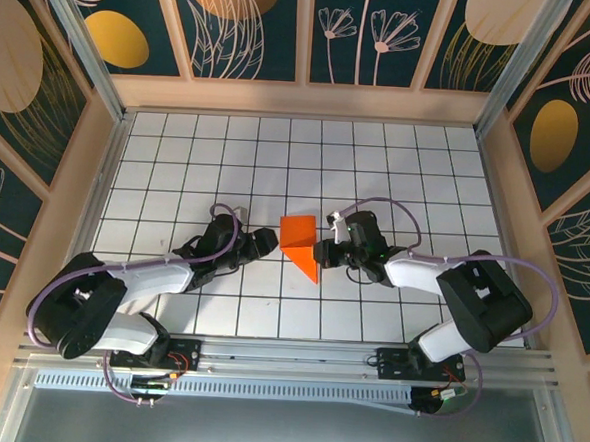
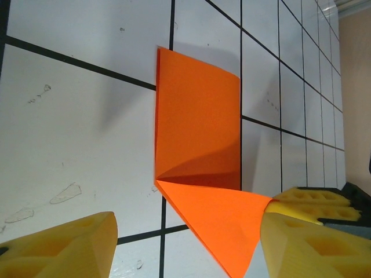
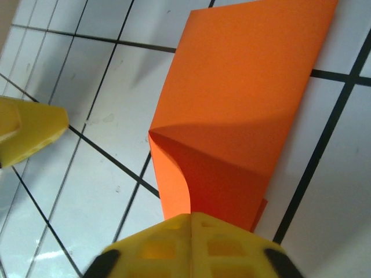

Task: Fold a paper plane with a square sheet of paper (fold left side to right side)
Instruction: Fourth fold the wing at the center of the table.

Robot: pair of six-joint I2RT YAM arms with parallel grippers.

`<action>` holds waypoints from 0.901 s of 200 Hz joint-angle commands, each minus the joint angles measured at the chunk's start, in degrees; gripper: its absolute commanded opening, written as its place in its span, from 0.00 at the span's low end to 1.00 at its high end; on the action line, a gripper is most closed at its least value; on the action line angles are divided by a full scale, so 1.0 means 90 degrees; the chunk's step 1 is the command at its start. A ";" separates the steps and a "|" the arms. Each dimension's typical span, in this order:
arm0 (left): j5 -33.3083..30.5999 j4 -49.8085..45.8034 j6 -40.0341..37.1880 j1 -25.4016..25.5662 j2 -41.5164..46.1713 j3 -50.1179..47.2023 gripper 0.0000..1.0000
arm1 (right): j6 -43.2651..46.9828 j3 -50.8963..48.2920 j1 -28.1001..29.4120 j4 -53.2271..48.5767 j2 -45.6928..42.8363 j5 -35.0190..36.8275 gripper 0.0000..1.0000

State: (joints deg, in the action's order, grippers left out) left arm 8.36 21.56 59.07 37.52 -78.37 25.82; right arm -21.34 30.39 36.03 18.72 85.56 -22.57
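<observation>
Although already folded partway, the orange paper [image 1: 296, 236] reads as thin and light. It will hold a crease, but a careless push should buckle it or skate it over the smooth gridded bench [image 1: 179, 154]. It has no stiffness except along the folds. The likeliest damage is a stray crease rather than a tear.

Position: near the middle of the bench, somewhat closer to the near edge, between the two pincers.

Heading: the blunt rectangular end faces the far edge and the pointed end faces the near edge, with the tip leaning slightly toward the right side. The long axis runs far-to-near, a little off the grid lines. One flap at the pointed half lifts off the bench, with shadow under it in both wrist views.

Right pincer [image 1: 324, 253]: fingers together, clamped on the paper's right edge where rectangle meets triangle. The orange layer runs into the closed yellow pads [image 3: 220, 249].

Left pincer [image 1: 264, 242]: fingers apart, just beside the paper's left edge. Whether one finger [image 2: 307, 243] touches the tip, I cannot tell.

Where to hold: a light pinch at an edge or corner, best near a crease where the layers double. The free pincer should press the paper flat beside the fold line.
</observation>
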 commanded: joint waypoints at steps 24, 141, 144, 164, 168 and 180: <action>0.0470 0.0728 0.0230 -0.0224 -0.0307 0.0177 0.67 | -0.0057 -0.0204 0.0034 0.0161 -0.0694 0.0093 0.00; 0.1366 0.1437 0.0227 -0.0395 -0.1951 0.1082 0.58 | -0.0148 -0.0516 -0.0031 0.0147 -0.1313 0.0174 0.00; 0.1366 0.1419 0.0208 -0.0399 -0.1999 0.1115 0.57 | -0.0155 -0.0528 -0.0036 0.0147 -0.1320 0.0173 0.00; 0.1421 0.1355 0.0132 -0.0408 -0.2366 0.1358 0.55 | -0.0158 -0.0539 -0.0057 0.0140 -0.1342 0.0173 0.00; 0.1433 0.1349 0.0119 -0.0409 -0.2441 0.1391 0.54 | -0.0166 -0.0545 -0.0064 0.0146 -0.1352 0.0173 0.00; 0.1436 0.1335 0.0116 -0.0427 -0.2600 0.1499 0.53 | -0.0169 -0.0564 -0.0076 0.0154 -0.1371 0.0164 0.00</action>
State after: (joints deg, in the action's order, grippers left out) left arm 19.75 32.82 61.52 34.39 -98.61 36.97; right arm -21.98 26.35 35.83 19.29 74.50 -21.91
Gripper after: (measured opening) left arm 0.541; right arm 0.050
